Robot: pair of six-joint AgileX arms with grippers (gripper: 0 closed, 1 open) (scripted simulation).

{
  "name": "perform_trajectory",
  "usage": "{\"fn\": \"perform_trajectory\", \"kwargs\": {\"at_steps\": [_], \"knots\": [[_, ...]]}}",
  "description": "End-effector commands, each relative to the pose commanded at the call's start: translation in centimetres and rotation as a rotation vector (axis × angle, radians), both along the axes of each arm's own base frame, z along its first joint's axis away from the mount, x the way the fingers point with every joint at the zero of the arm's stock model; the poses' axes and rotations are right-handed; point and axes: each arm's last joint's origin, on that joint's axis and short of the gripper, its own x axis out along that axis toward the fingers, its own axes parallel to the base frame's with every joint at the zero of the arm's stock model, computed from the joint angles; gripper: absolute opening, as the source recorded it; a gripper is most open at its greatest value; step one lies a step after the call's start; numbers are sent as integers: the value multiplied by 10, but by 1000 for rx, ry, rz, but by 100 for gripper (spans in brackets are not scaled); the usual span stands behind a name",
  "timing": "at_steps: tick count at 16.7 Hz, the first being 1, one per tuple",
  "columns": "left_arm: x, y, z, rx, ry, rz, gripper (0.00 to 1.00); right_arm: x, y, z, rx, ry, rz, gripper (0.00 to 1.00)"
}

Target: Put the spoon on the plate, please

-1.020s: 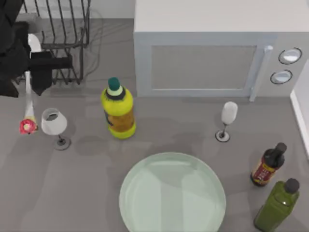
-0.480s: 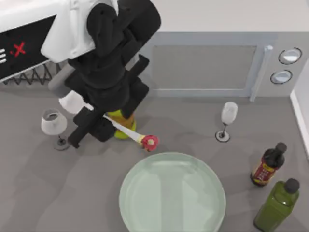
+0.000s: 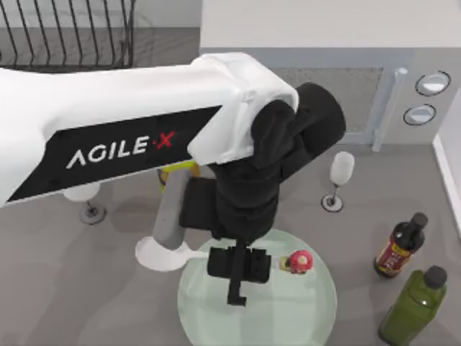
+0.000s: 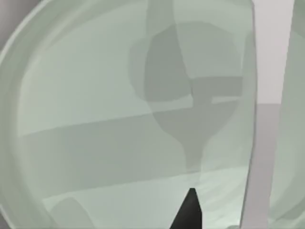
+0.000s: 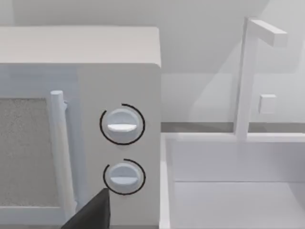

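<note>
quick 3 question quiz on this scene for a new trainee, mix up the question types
1. True or false: the spoon's bowl hangs over the middle of the plate.
2. Which gripper is above the plate: A) left, B) right?
3. How many bottles stand on the table to the right of the plate?

Key
1. False: the bowl sticks out past the plate's left rim.
2. A: the left gripper, shut on the spoon. The right gripper is parked facing the microwave.
3. Two: a dark bottle and a green bottle.
</note>
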Motion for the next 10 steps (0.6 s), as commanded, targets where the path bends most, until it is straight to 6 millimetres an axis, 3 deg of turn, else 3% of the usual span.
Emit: {"fn": "perform_trajectory", "kwargs": {"at_steps": [4,10], "knots": [[-12,-15,-14,15,21,89,0,0,0,0,0,0,0,100],[-12,-14,-14,15,21,97,0,0,0,0,0,0,0,100]]}}
